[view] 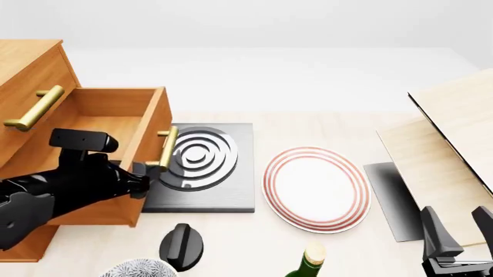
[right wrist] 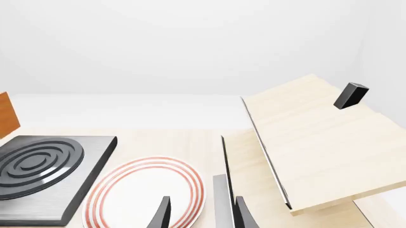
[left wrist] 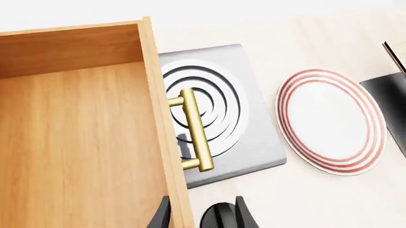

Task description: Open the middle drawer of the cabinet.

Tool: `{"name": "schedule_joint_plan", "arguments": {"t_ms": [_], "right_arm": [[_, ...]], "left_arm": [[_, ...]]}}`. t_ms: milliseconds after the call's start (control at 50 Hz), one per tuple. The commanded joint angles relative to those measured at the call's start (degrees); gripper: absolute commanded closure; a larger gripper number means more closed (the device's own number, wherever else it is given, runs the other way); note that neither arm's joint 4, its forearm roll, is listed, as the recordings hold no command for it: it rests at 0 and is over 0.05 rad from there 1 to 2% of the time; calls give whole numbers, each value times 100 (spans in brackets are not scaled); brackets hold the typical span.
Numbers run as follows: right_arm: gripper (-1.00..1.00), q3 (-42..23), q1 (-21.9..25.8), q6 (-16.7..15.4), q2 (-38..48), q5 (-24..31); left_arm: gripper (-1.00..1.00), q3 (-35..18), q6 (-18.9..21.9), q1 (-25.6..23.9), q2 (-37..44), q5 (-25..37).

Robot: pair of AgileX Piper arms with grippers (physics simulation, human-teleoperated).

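While the drawer stands pulled out: no brand, label or writing can be read on anything here.

Cabinet: the cabinet point(view: 31, 75) is an orange-brown wooden chest at the far left of the table point(view: 324, 124), partly cut off by the front view's edge.

Middle drawer: the middle drawer point(view: 115, 118) sticks well out of the cabinet toward the right, its hollow open to view; its front panel faces right, with the brass handle point(view: 164, 149) overhanging the stove plate.

Upper handle: another brass bar point(view: 32, 108) sits on the front above.

Left gripper: the left gripper point(left wrist: 201, 219) hangs at the drawer's near right corner; its fingers point(left wrist: 159, 217) stand parted, straddling the top edge of the front panel and gripping nothing.

Right gripper: the right gripper point(view: 456, 234) hovers near the right edge, fingers apart and empty.

Stove plate: a grey square slab with concentric rings point(view: 206, 167) lies just right of the drawer.

Plate: a white plate with red rings point(view: 316, 187) lies right of the slab.

Pale panels: light-wood boards point(view: 454, 133) tilt at the far right.

Near edge: a black knob point(view: 182, 247), a patterned bowl rim point(view: 138, 269) and a green bottle top point(view: 308, 262).
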Motion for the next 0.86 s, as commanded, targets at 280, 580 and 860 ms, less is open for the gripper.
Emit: {"name": "schedule_joint_plan", "arguments": {"t_ms": [280, 580, 860], "right_arm": [[-100, -2, 3, 11, -126, 102], [-100, -2, 3, 11, -126, 102], [-100, -2, 3, 11, -126, 102]], "left_arm": [[-100, 106, -143, -459, -128, 72], [-100, 26, -68, -366, -448, 286], [-100, -157, 39, -331, -887, 608]]}}
